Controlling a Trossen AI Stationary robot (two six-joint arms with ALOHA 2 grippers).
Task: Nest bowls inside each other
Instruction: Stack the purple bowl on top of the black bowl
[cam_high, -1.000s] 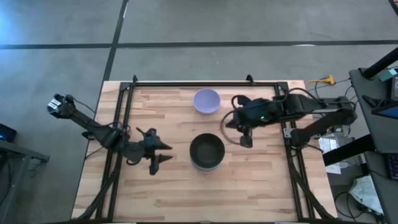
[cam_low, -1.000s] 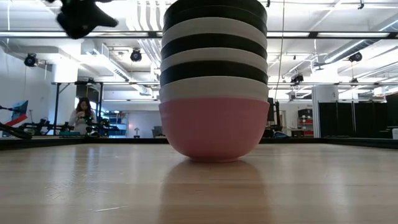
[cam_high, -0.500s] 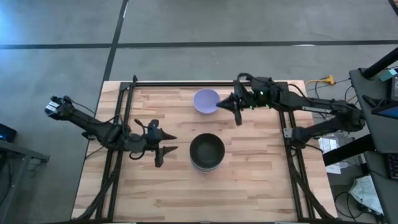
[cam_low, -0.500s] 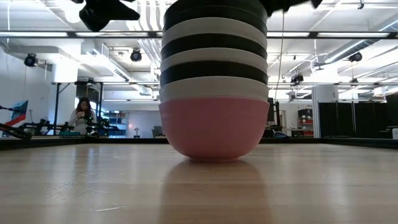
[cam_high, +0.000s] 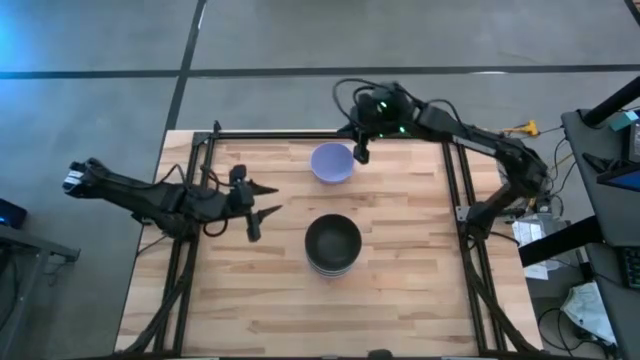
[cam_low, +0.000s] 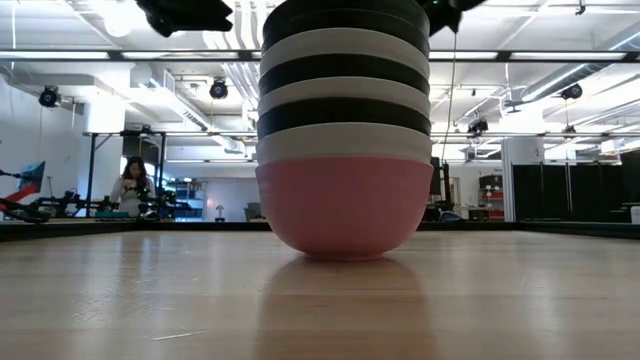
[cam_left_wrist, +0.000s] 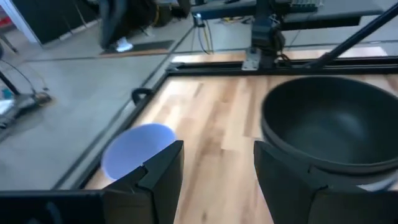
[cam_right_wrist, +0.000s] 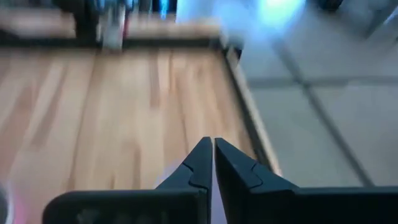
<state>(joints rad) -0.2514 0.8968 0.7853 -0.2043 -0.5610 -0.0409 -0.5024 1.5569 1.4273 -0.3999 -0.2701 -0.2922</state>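
A stack of nested bowls (cam_high: 333, 245) stands mid-table, resting on its pink bottom bowl (cam_low: 343, 205), with white and black bowls above it and a black bowl (cam_left_wrist: 336, 124) on top. A lone lavender bowl (cam_high: 332, 162) sits on the wood near the far edge, also seen as the lavender bowl (cam_left_wrist: 137, 149). My right gripper (cam_high: 360, 150) is shut and hangs high above that bowl. My left gripper (cam_high: 255, 207) is open, left of the stack and above the table, with the stack and the lavender bowl ahead of its fingers (cam_left_wrist: 163, 177). My right gripper (cam_right_wrist: 208, 152) has its shut fingertips pointing mostly level, high above the lavender bowl. They do not touch the rim. The bowl sits flat on the table.
A black metal frame (cam_high: 320, 134) runs along the table's far edge and down both sides. Bare wood lies near the stack toward the near edge (cam_high: 330, 320). Beyond the table a person (cam_low: 130, 185) sits far off in the room.
My right gripper has swung from beside the stack's right side toward the far edge and now hangs high above the lavender bowl. My left gripper has moved a little toward the far edge and stayed open. Neither the stack nor the lavender bowl has moved.
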